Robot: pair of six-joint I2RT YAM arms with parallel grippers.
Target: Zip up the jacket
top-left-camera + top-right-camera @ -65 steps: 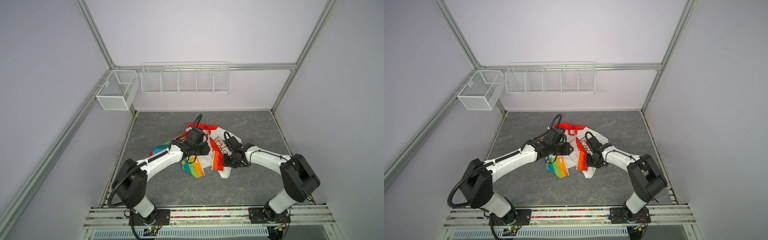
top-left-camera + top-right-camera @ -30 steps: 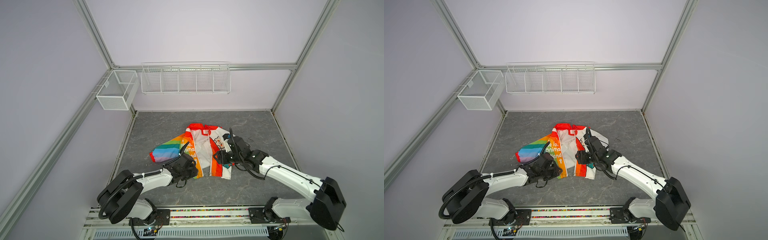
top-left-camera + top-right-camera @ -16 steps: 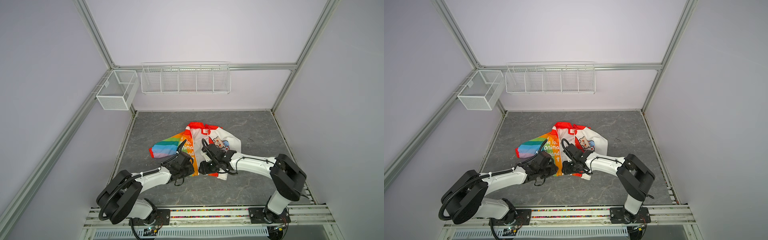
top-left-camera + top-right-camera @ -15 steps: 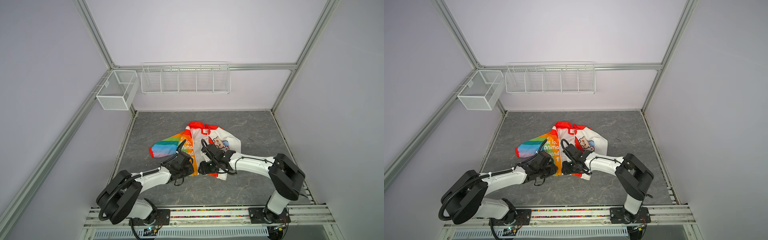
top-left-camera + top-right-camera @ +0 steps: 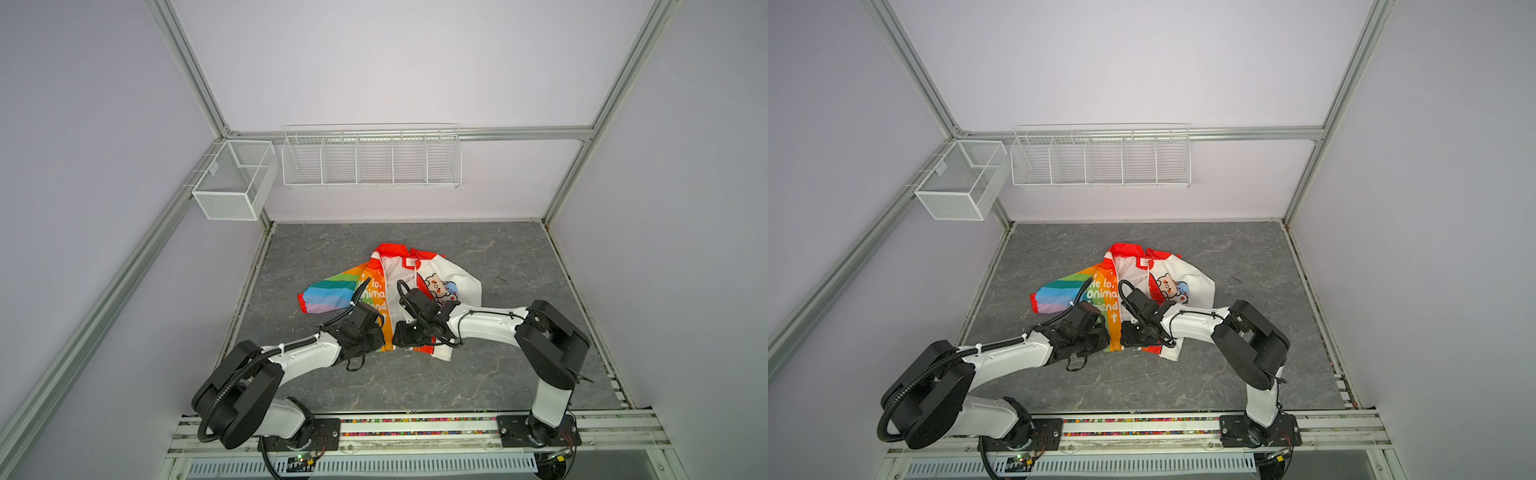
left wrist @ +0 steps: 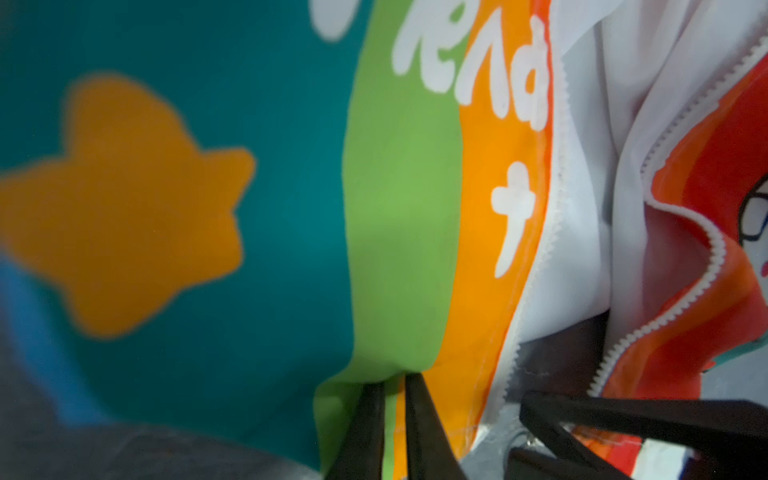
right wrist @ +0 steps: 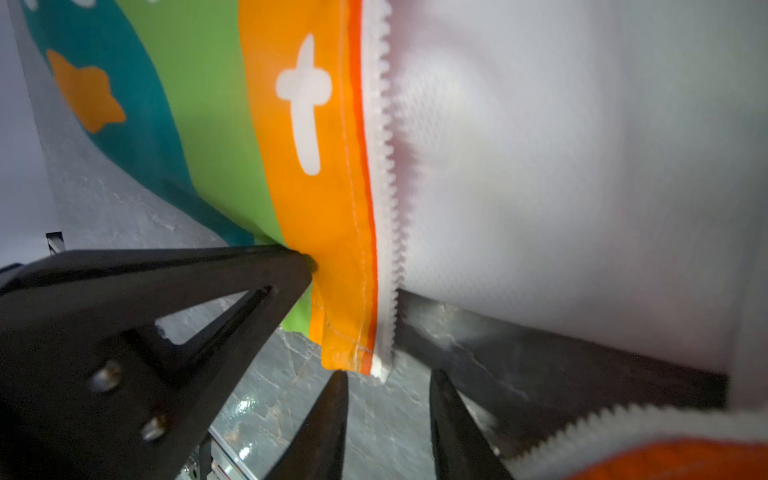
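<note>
Jacket (image 5: 390, 274) lies unzipped on grey tabletop (image 5: 457, 386), front edges apart. Left gripper (image 6: 392, 378) fingers pinched tight on its hem, at the green-orange stripe. Right gripper (image 7: 387, 373) fingers parted, gripping nothing; zipper (image 7: 384, 166) bottom end just off their tips. Jacket fabric round both grippers. Wire rack (image 5: 371, 160) and mesh basket (image 5: 232, 183) hang well beyond the fingers.

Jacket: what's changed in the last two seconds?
The jacket went from bunched to spread out. The left gripper pulled back to the hem and pinched it shut. The right gripper, open, swung across from the bear panel to the zipper's bottom end. Wire rack unchanged.
</note>
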